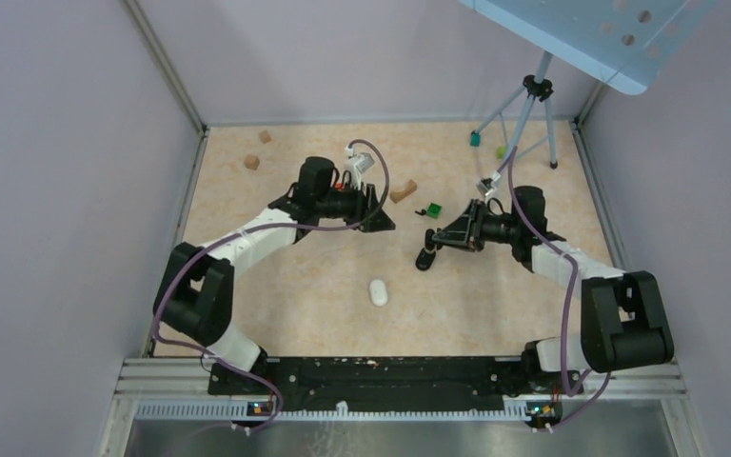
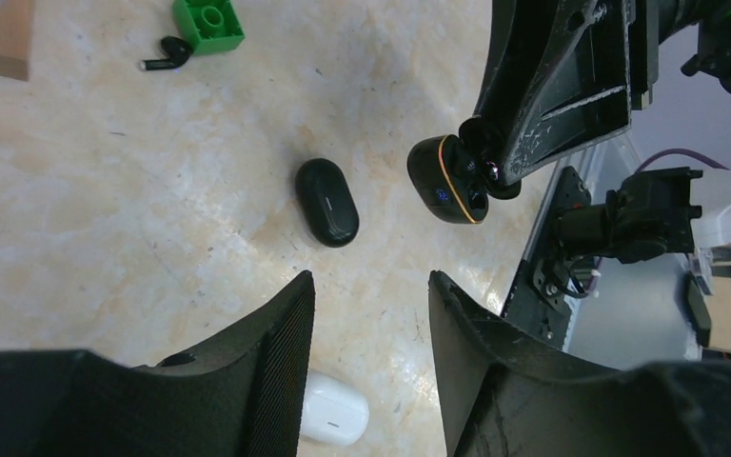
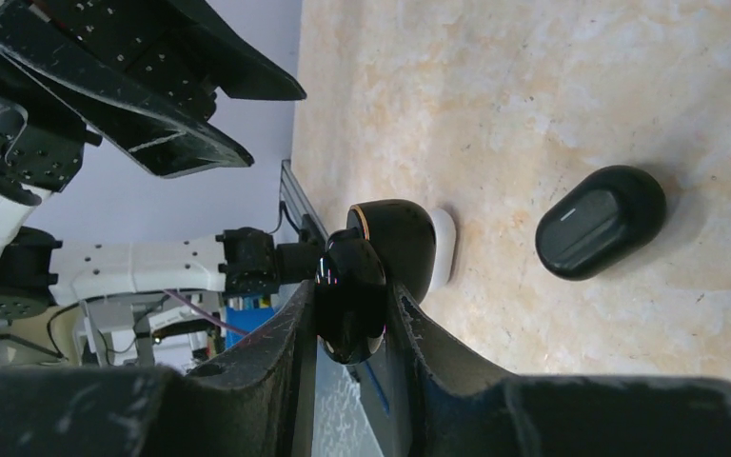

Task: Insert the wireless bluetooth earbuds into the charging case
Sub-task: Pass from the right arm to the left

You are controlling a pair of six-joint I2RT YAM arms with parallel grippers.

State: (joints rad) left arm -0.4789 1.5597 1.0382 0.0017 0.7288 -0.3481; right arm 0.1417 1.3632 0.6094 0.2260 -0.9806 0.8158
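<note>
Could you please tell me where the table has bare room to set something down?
Bare: the near strip either side of the white case, and the far middle up to the tripod. Crowded: round the green block, wood block and held case.

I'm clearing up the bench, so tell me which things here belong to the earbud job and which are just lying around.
Job:
open charging case, held in the right hand
black earbud

Lying about:
green brick
wooden blocks
white case
closed black case
tripod
</note>
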